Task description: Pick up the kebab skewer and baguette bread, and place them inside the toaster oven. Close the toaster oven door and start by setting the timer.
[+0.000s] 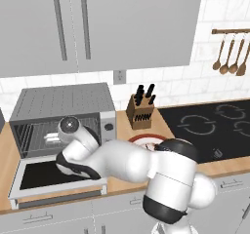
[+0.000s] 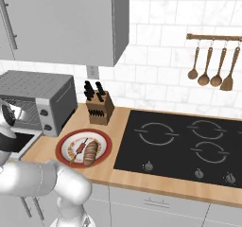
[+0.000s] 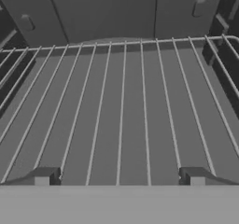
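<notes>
The toaster oven (image 1: 63, 101) (image 2: 38, 91) stands at the left of the counter. Its door (image 1: 29, 175) lies dropped open and flat in front. My gripper (image 3: 120, 178) (image 1: 50, 138) reaches into the oven mouth, open, with nothing between its fingertips (image 3: 46, 176). Below it the bare wire rack (image 3: 121, 106) runs to the oven's back wall. The baguette bread (image 2: 91, 153) and the kebab skewer (image 2: 79, 149) lie side by side on a red-rimmed plate (image 2: 106, 143) (image 1: 146, 139) right of the oven. In the left base view my arm hides most of that plate.
A knife block (image 1: 140, 112) (image 2: 99, 107) stands behind the plate. The black cooktop (image 2: 189, 143) (image 1: 215, 126) fills the counter's right side. Wooden utensils (image 2: 210, 67) hang on the wall above it. Two knobs (image 2: 45, 120) sit on the oven's right panel. Grey cabinets (image 1: 97, 23) hang overhead.
</notes>
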Robot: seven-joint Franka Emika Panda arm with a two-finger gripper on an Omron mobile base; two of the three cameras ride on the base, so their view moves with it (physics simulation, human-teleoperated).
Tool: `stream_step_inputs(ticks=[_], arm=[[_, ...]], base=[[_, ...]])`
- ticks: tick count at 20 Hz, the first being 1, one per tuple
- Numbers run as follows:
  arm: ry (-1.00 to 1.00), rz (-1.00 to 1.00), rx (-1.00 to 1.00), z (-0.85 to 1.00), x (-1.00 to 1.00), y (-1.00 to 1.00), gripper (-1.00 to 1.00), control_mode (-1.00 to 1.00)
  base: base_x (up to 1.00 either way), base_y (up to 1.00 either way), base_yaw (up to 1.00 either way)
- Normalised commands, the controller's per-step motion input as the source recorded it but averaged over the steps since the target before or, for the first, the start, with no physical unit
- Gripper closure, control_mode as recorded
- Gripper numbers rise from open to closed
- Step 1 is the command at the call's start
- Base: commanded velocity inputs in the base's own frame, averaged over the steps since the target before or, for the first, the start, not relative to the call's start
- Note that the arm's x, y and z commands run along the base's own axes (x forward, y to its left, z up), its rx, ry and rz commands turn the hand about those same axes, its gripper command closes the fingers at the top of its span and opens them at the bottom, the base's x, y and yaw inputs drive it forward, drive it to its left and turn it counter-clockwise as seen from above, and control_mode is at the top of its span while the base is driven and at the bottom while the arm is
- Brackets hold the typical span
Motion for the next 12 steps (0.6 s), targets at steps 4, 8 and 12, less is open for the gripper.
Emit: stream_step_inputs(ticks=[4,8,12], arm=[[0.18,0.00,0.00,-0.74,-1.00,0.00,-1.00,-1.00],[0.13,0.00,0.00,-0.66,-0.91,0.00,-1.00,-1.00],[0.11,0.00,0.00,-0.55,-0.70,0.00,-1.00,-1.00]], base=[[0.00,0.00,0.00],[0.00,0.00,0.00],[0.00,0.00,0.00]])
